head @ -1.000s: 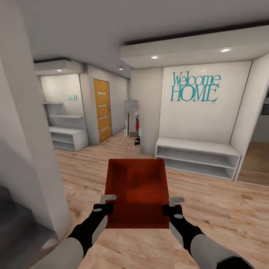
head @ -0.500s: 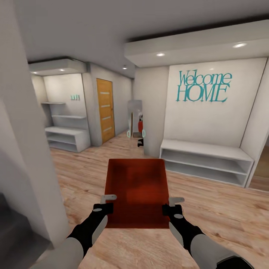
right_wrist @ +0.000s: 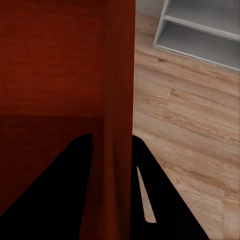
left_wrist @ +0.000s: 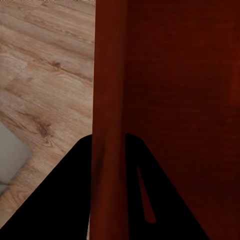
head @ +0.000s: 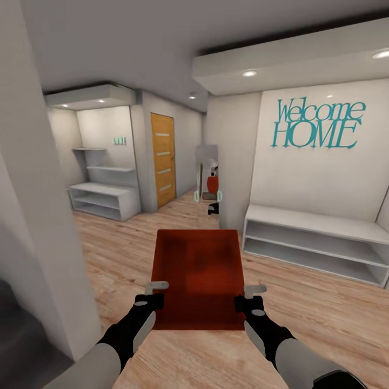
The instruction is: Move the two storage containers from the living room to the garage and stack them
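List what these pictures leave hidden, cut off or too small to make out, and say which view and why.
- Bin: underside hidden by its own walls, head view.
- Green wall sign: too small to read, head view.
- Bench: far end cut by the picture's edge, head view.
- Left gripper and right gripper: fingertips mere black shapes astride the bin wall, wrist views.

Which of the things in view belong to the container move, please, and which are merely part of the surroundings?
Part of the job:
- storage container, carried
- left end effector, clamped on its side wall
- right end effector, clamped on the opposite wall

Just surroundings:
- white shelf bench
- Welcome HOME lettering
- wooden door
- wood plank flooring
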